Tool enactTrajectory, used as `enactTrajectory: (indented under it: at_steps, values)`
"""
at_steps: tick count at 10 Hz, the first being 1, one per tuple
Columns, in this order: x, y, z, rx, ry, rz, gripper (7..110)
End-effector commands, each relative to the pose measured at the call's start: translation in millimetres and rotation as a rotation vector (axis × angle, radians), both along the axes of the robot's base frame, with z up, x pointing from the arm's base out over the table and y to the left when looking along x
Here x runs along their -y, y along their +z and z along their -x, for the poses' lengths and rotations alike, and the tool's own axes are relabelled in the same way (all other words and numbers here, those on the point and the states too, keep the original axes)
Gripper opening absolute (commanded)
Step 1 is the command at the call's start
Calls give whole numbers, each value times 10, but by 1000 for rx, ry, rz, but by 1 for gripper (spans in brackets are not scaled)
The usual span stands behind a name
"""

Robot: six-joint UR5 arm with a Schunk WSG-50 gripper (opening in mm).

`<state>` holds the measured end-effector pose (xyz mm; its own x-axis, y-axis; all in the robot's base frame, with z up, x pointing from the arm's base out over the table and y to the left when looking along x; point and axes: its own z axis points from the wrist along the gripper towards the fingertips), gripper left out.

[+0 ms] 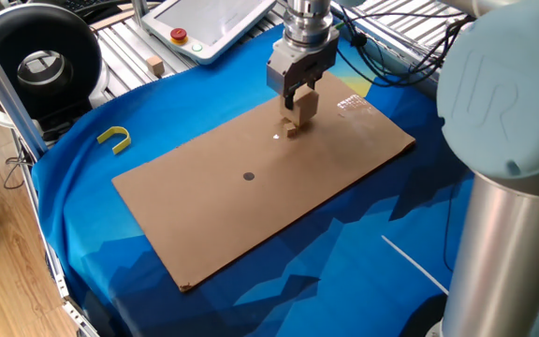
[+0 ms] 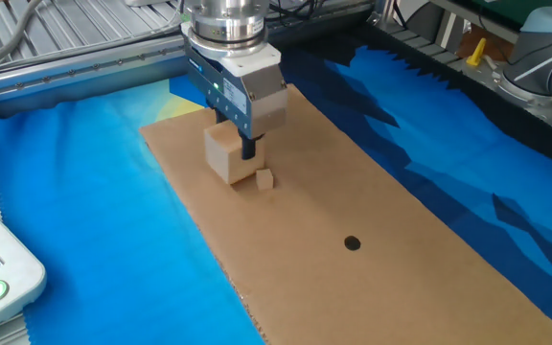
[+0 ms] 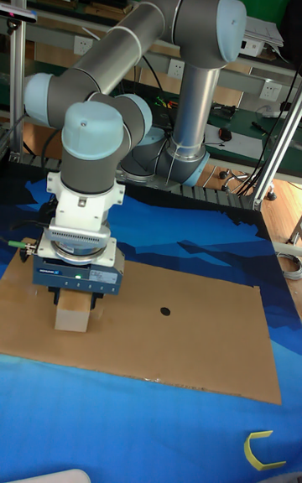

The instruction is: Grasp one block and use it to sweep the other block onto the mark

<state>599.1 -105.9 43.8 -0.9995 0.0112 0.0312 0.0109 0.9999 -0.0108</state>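
Note:
My gripper [image 1: 299,96] is shut on the large light-tan block [image 1: 305,109], held low over the brown cardboard sheet [image 1: 344,164]. The tiny wooden cube [image 1: 291,130] lies just in front of the held block, nearly touching it. In the other fixed view the big block [image 2: 224,154] hangs in the gripper [image 2: 243,146] right beside the tiny cube [image 2: 264,179]. The dark round mark [image 1: 248,175] lies farther along the board, also seen as the mark [image 2: 353,243]. The tall view shows the block [image 3: 72,313] and the mark [image 3: 165,311]; the tiny cube is hidden there.
A white fleck [image 1: 277,137] and a shiny tape patch [image 1: 352,103] sit on the board near the gripper. A yellow U-shaped piece [image 1: 114,139] lies on the blue cloth [image 1: 82,215]. A teach pendant [image 1: 209,23] and a small wooden piece [image 1: 157,65] rest behind.

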Motion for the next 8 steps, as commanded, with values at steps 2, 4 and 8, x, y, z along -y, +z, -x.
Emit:
enactTrajectory:
  at_steps: [2, 4, 8]
  values:
    - [-14, -88, 33, 3, -58, -4, 7]
    - [-159, -46, 84, 2, -58, -22, 7]
    - [-458, -98, 229, 21, 17, -72, 7]
